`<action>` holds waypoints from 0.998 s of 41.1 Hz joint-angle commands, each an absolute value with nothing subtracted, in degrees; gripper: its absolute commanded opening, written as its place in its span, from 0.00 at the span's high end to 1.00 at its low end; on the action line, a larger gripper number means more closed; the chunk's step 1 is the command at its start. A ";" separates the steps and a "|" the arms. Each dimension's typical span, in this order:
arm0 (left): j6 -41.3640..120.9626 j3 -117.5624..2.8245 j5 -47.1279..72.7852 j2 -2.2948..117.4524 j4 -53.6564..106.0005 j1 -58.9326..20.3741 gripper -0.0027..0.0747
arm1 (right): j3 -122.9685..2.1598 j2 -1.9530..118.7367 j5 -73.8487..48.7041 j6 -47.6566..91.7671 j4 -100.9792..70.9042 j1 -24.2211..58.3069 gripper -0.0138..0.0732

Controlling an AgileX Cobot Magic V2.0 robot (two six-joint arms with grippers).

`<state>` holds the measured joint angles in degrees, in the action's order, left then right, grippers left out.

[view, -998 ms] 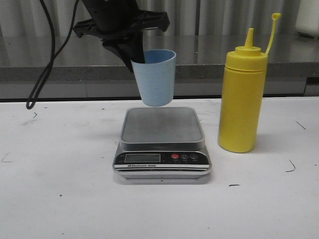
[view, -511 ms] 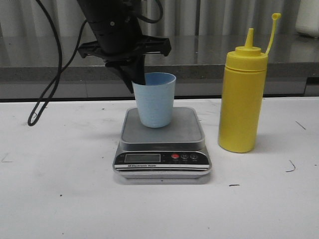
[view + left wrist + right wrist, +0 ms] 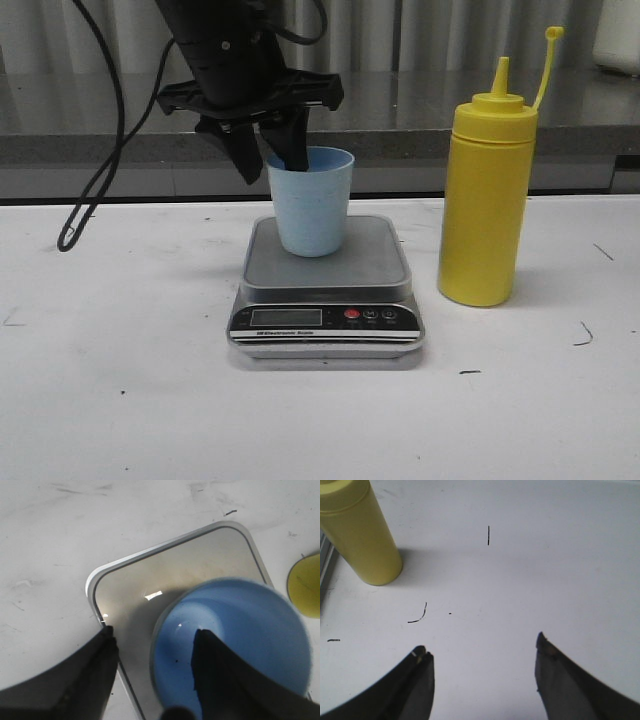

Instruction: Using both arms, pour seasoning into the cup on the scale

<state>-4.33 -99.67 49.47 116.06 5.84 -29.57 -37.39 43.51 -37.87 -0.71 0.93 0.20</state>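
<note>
The light blue cup [image 3: 313, 202] stands upright on the grey platform of the silver scale [image 3: 326, 290]. My left gripper [image 3: 270, 165] is open over the cup's left rim, one finger inside the cup and one outside, neither pressing the wall. In the left wrist view the cup [image 3: 250, 630] sits on the scale platform [image 3: 150, 580], its left wall between the spread fingers [image 3: 215, 675]. The yellow seasoning bottle [image 3: 487, 200] stands on the table right of the scale, its cap hanging open on the tether. My right gripper [image 3: 482, 652] is open and empty above the bare table, with the bottle [image 3: 357, 530] farther off.
A grey counter ledge [image 3: 560, 140] runs behind the white table. A black cable [image 3: 95, 170] hangs from the left arm in a loop above the table at the left. Small pen marks dot the tabletop [image 3: 488, 535].
The cup came down onto the scale platform about two seconds ago. Since then my left gripper's fingers have spread apart and let go of the cup's rim.
</note>
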 commanded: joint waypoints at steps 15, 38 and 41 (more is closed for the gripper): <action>2.75 -91.28 50.88 90.39 3.54 -26.70 0.51 | -39.01 43.63 -34.33 0.00 1.39 0.23 0.30; 4.02 -55.96 41.43 50.67 5.70 -18.39 0.51 | -39.01 43.63 -34.33 0.00 1.39 0.23 0.30; 4.02 -51.89 40.39 46.07 6.40 -18.39 0.51 | -39.01 43.63 -34.33 0.00 1.39 0.23 0.30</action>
<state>3.91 -54.53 45.65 51.22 4.73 -18.49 -37.39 43.51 -37.87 -0.71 0.93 0.20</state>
